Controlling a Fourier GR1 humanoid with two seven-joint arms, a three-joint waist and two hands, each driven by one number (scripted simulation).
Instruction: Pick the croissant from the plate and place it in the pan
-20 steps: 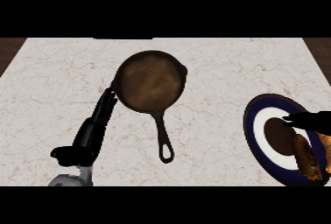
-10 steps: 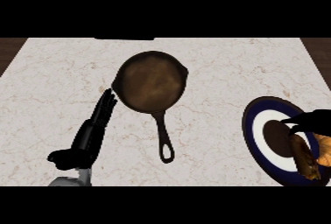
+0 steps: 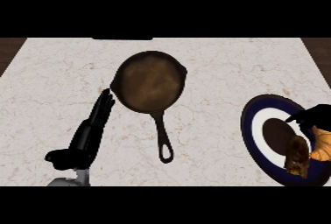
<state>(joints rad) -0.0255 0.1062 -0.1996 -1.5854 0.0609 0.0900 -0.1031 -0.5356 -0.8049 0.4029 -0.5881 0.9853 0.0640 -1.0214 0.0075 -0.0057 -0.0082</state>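
KITCHEN COUNTER: The robot's right hand (image 3: 314,117) shows at the far right edge of frame, above the blue-rimmed plate (image 3: 253,131). The croissant (image 3: 321,146) lies just under it in the picture, on the plate's right side and partly cut off by the frame edge. The hand meets the pastry's upper end, but whether it has closed on it or only rests there can't be told, as most of the hand is out of shot.

The pan (image 3: 150,83) waits at upper centre, nothing in it, w/ its handle (image 3: 163,135) running down toward lower centre. The left hand (image 3: 90,131) rests at lower left, released, its straight fingers (image 3: 102,107) pointing up w/ tips just beside the pan's left rim.

Step in hand, by the look of it, is securing the pick. To do it well, the hold should prob. go round the croissant's thick middle, not a tapered tip, since a curved pastry taken at one end could swing or slip. The lift should go straight up & clear of the plate's rim before any travel left. The path toward upper centre should cross above the pan's near wall, staying off the handle. The pastry should be let go low over the pan's floor, not from height and not on the rim. The left hand needs no part in this.
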